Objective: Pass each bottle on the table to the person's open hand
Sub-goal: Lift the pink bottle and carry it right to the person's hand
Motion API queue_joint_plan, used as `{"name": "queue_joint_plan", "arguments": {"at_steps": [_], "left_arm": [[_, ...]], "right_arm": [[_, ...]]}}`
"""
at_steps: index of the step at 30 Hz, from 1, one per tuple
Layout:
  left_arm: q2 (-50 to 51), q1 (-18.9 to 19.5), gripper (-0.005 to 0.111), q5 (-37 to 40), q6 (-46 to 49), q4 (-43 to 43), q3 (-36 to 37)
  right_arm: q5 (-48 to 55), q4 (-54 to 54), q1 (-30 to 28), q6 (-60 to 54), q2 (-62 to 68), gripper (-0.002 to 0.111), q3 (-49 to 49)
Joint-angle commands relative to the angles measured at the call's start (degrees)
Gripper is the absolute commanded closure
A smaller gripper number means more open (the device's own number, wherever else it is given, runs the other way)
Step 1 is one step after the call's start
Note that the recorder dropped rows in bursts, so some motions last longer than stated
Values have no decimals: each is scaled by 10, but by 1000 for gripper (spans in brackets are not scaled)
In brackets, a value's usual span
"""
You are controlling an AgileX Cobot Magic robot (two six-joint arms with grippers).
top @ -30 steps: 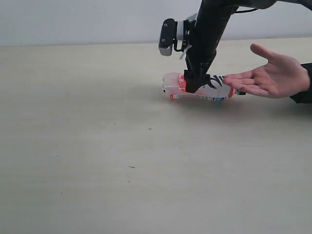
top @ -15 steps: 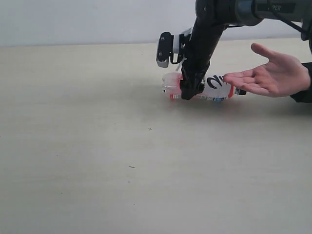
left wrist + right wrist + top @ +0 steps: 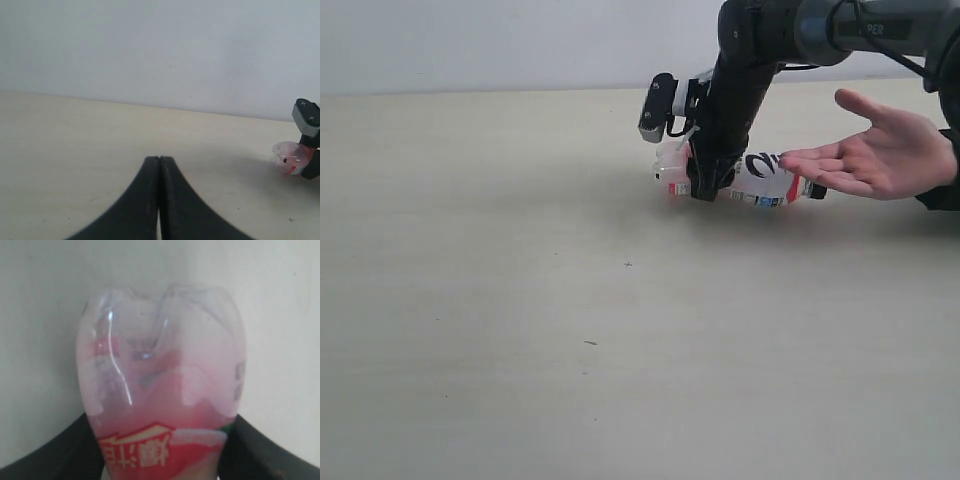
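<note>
Ext view: one pink-red bottle point(image 3: 760, 186) lies on its side on the table point(image 3: 520, 330), far right, cap end just beside the person's hand point(image 3: 880, 158), palm up. The right gripper point(image 3: 704, 186) is down astride its mid-body. Left wrist view: the left gripper point(image 3: 159, 200) is fully closed, nothing in it; the bottle's base shows at far right. Right wrist view: fingers point(image 3: 45, 460) flank the bottle and seem to touch both sides; firm hold or not, can't tell. To do it well: squeeze w/o crushing the thin wall, lift level, short carry right, lower into the palm, then release. Count: 1 bottle, 1 hand, 2 grippers.
</note>
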Motion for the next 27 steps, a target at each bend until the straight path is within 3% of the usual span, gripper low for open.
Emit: {"name": "queue_joint_plan", "arguments": {"at_steps": [1, 5, 16, 27], "left_arm": [[-4, 2, 107, -2, 0, -4, 2], [-4, 2, 107, -2, 0, -4, 2], [-4, 2, 107, -2, 0, -4, 2], [-4, 2, 107, -2, 0, -4, 2]], "right_arm": [[-10, -2, 1, 15, -9, 108, -4], [-9, 0, 1, 45, -37, 108, -8], [50, 27, 1, 321, -238, 108, -12], [7, 83, 1, 421, -547, 108, 232]]}}
